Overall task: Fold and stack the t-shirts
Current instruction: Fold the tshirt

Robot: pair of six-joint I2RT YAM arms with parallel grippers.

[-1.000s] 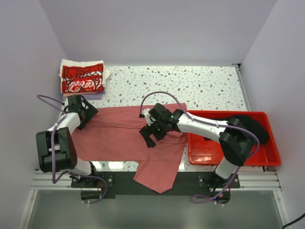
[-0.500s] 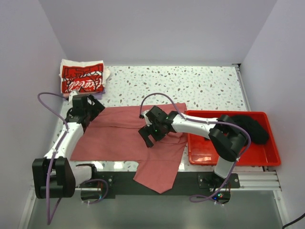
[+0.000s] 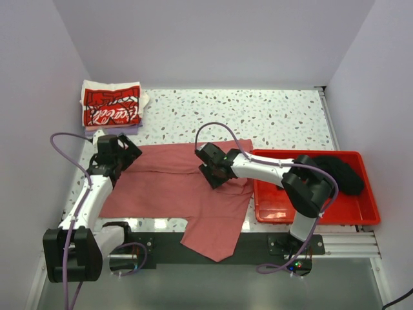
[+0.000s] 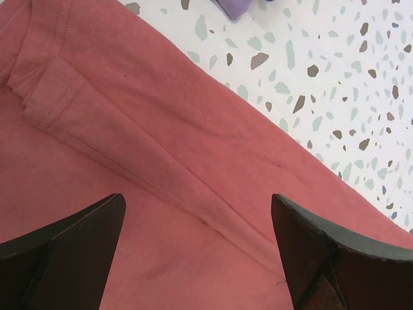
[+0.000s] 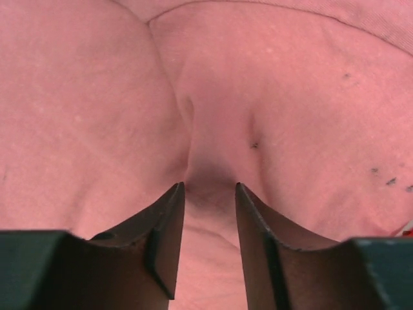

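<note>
Right end effector (image 5: pixel 208 187): shadowed pinch, dusty-red t-shirt (image 5: pixel 290 97)

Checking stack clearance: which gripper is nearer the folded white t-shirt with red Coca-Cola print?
Left. The left gripper hovers over the far-left edge of the dusty-red cloth t-shirt, just short of the folded white t-shirt; the right gripper pinches the red shirt's middle, farther right.

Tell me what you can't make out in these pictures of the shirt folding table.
- Top view: how many folded shirts lie under the Coca-Cola shirt. It covers them, and only a pink edge and a purple edge show.
- Top view: the black shirt in the red bin is too dark to show any folds.
- Right wrist view: the dusty-red shirt runs past every edge, and the right claw hides the cloth below it.
</note>
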